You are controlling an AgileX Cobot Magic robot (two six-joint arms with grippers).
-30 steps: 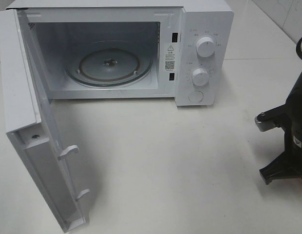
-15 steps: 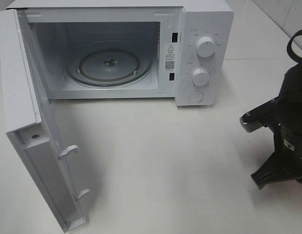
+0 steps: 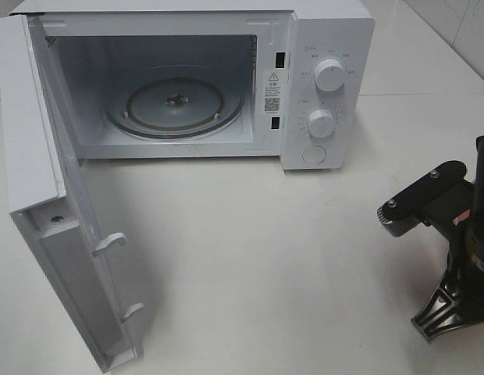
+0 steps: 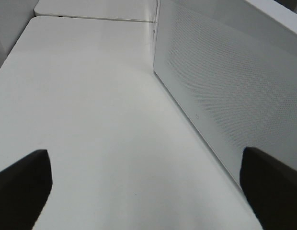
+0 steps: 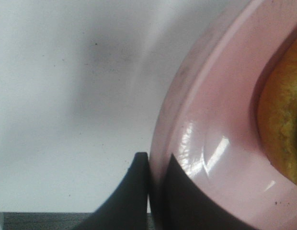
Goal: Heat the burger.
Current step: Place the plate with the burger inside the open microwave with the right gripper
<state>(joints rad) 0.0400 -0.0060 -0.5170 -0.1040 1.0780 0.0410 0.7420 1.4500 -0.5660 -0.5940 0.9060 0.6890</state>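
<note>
Since the earlier frame the black right arm point(image 3: 472, 234) has moved along the right edge of the white table point(image 3: 265, 258) toward the front right corner. The white box-shaped microwave oven point(image 3: 328, 47) at the back edge has not changed, and its door point(image 3: 70, 273) is swung open.

In the left wrist view, the left gripper point(image 4: 146, 191) has its two black fingers point(image 4: 24, 187) spread wide apart, with nothing between them. It is above the table, beside a perforated white panel point(image 4: 225, 96).

In the right wrist view, the right gripper point(image 5: 155, 158) is closed on the rim of a round glossy pink plate point(image 5: 211, 120), one finger on each side. The burger point(image 5: 282, 120) lies on this plate, further in from the gripped rim and apart from the fingers. Only the golden-brown edge of its bun shows.
</note>
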